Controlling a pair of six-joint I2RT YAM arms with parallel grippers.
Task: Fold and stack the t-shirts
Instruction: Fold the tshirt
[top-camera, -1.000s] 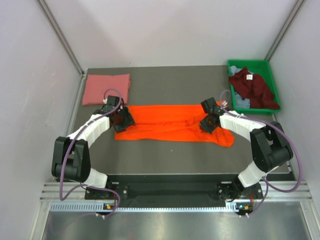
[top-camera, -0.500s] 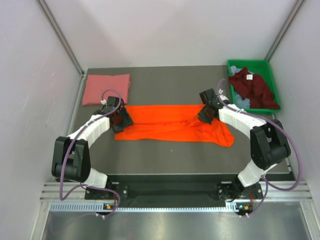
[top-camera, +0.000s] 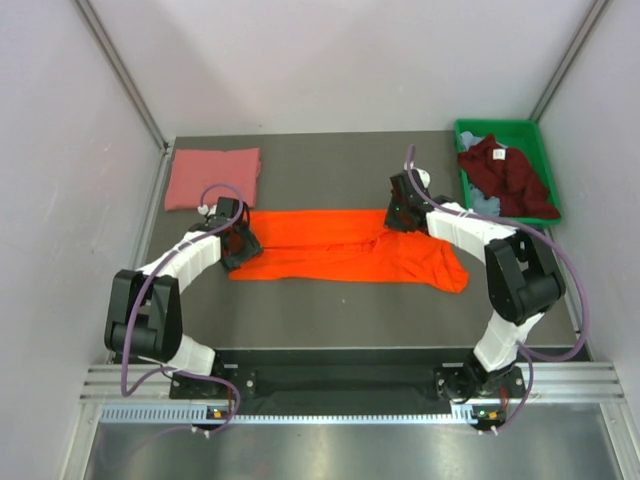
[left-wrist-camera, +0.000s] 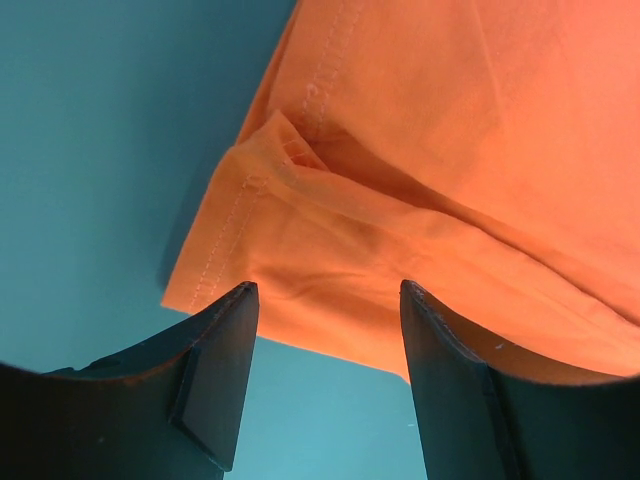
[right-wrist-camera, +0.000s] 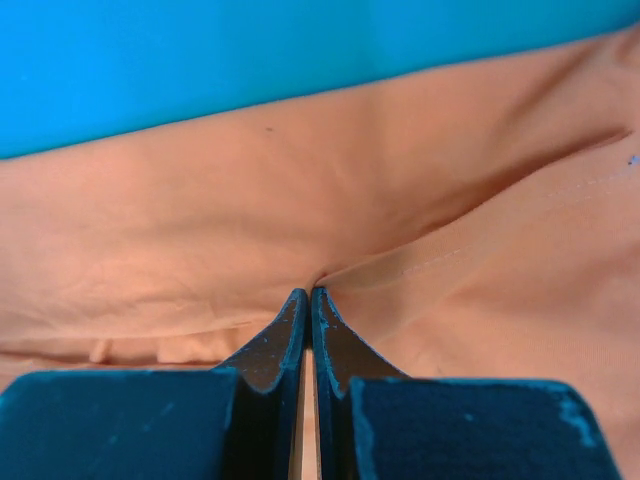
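From above, the orange shirt (top-camera: 345, 258) lies as a long flat strip across the middle of the table (top-camera: 330, 320), its right end bunched and wider. The left pincer (top-camera: 238, 243) sits at the shirt's left end, low over the cloth. The right pincer (top-camera: 400, 215) is at the far edge of the shirt, toward its right end. A folded pink shirt (top-camera: 213, 178) rests at the far left corner, apart from the orange one. At the far right stands a green bin (top-camera: 510, 130) holding a crumpled maroon shirt (top-camera: 505, 175), with a pale blue shirt (top-camera: 483, 205) showing under it.

In the left wrist view, the left pincer (left-wrist-camera: 326, 290) is spread wide and grips nothing; its two dark fingers (left-wrist-camera: 215, 370) straddle the near edge of the orange shirt (left-wrist-camera: 420, 150). The stitched hem and a small turned-up fold at the corner lie just beyond the fingertips, with bare table (left-wrist-camera: 80, 150) to the left.

In the right wrist view, the right pincer (right-wrist-camera: 310, 295) is pressed closed on a pinch of the orange shirt (right-wrist-camera: 200, 200); creases in the cloth run together right at the tips, and bare table (right-wrist-camera: 200, 60) shows beyond the shirt's far edge
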